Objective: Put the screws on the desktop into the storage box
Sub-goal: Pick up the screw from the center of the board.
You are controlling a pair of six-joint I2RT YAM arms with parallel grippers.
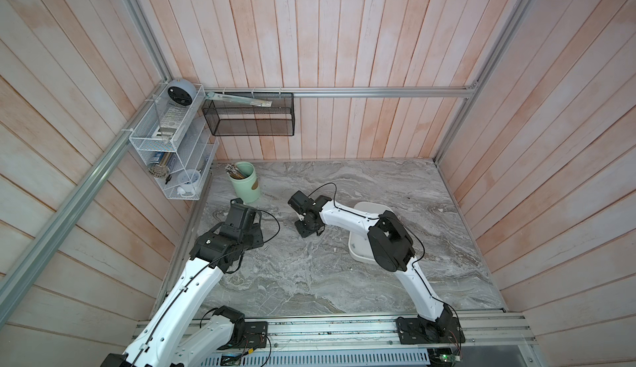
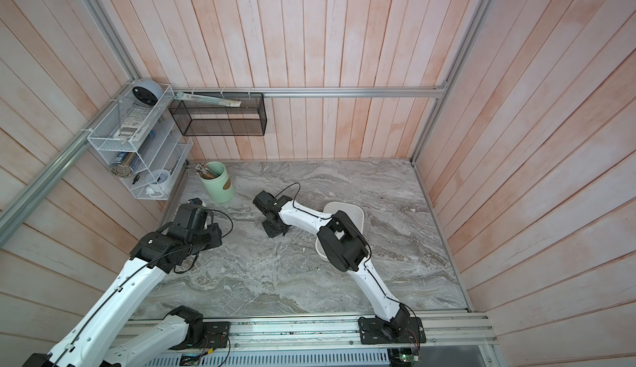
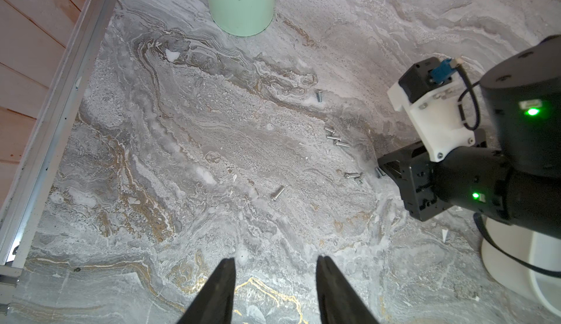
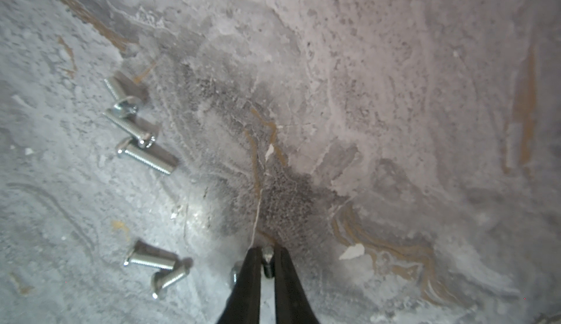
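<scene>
Screws: we saw several loose on desk, nine o'clock of storage box | right end effector pinched one | left end effector spread, empty | most not yet boxed, we judged

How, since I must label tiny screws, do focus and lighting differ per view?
Right wrist view: nearby screws sharp, far desktop soft, dark shadow ahead of the right claw. Left wrist view: even light, screws small but crisp. Both top views: screws mere specks, wall planks fan outward.
</scene>
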